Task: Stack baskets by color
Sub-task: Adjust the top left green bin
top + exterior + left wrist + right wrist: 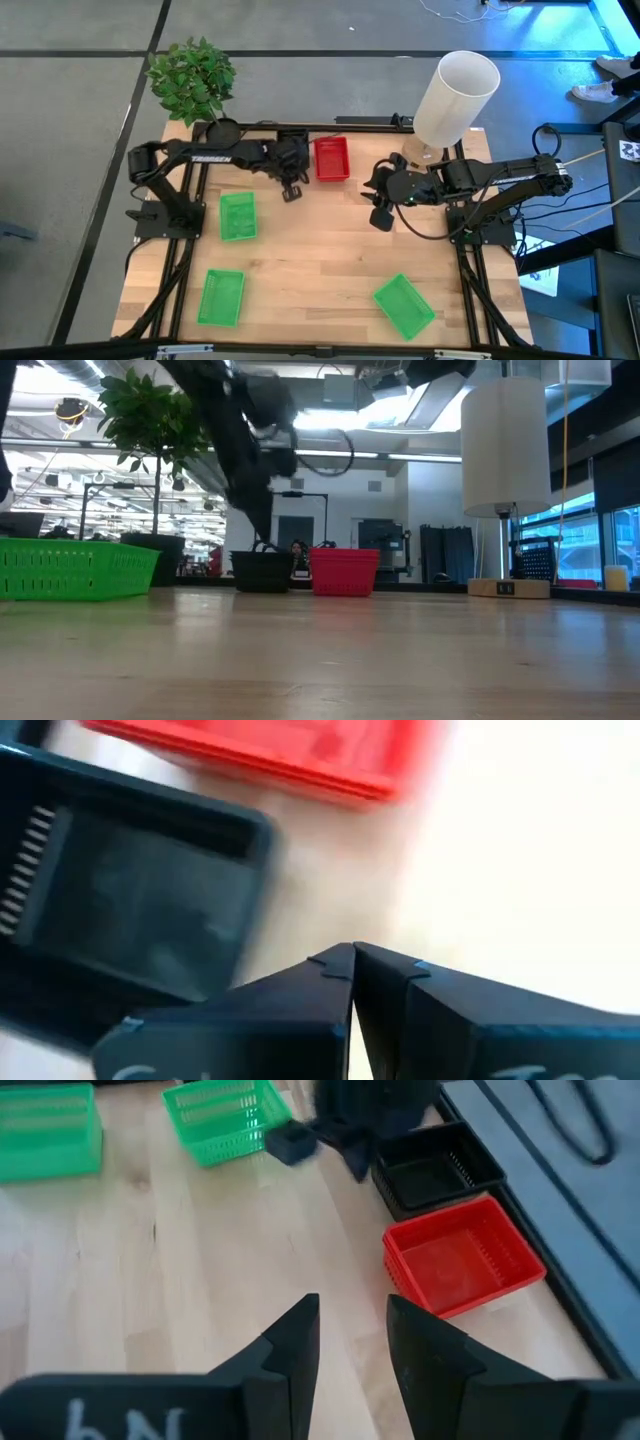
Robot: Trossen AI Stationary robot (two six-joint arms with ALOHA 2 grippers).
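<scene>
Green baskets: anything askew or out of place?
Yes. The three green baskets lie scattered, unstacked: one left-centre, one front left, and one front right turned at an angle to the table edge. The red stack sits tidy at the back.

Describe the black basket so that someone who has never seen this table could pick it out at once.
Start at the leafy potted plant at the table's far edge on the left arm's side. Along that edge toward the white lampshade sits the red mesh plastic basket. The black mesh plastic basket lies right beside it on the plant side, under the shut left gripper; it is the only dark one.
</scene>
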